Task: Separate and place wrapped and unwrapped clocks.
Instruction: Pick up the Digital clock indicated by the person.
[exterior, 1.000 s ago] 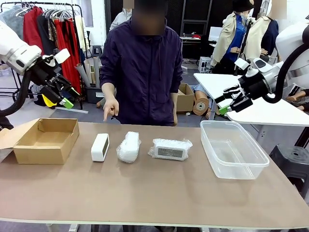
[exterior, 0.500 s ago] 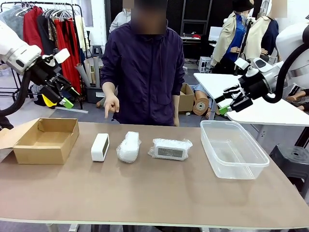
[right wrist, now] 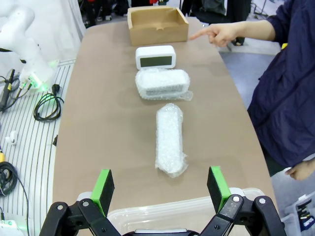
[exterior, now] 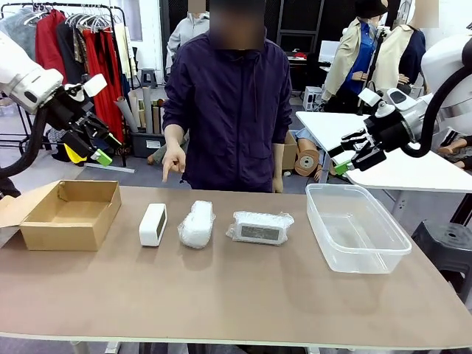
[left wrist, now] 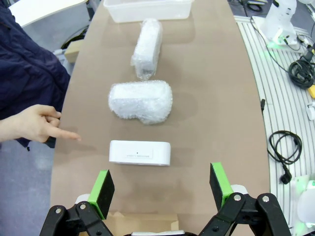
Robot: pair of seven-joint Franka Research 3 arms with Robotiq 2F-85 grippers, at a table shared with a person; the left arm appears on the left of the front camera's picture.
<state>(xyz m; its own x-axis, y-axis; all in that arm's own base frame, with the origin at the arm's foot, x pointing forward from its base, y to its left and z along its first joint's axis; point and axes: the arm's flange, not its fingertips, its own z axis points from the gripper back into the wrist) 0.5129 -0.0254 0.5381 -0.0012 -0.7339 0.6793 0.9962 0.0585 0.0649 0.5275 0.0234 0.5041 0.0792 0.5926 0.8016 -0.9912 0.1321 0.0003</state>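
While three white clocks stand in a row across the middle of the counter (exterior: 236, 295), neither arm is touching any of them. There is one bare clock (exterior: 153, 224), standing on its edge at the left end of the row. The other two are swathed in bubble wrap: the middle wrapped clock (exterior: 197, 223) is just beside the bare one, and the right wrapped clock (exterior: 259, 228) lies a little apart, its grey screen showing through the wrap. One open cardboard box (exterior: 59, 237) sits at the counter's left end and one clear plastic tub (exterior: 366, 263) at its right end.

The left jaws are spread wide with their green pads (left wrist: 104, 187) well apart. They hang in the air above the box on the left arm (exterior: 26, 74) and grasp nothing. The right jaws, on the right arm (exterior: 450, 74), are just as wide and hang above the tub's far side, also grasping nothing. One hand (exterior: 174, 161) of the person at the far edge points a forefinger down near the bare clock.

The counter is plain matte brown. Behind it are a clothes rack (exterior: 81, 44) hung with red garments on the left and a white table (exterior: 398, 166) on the right.
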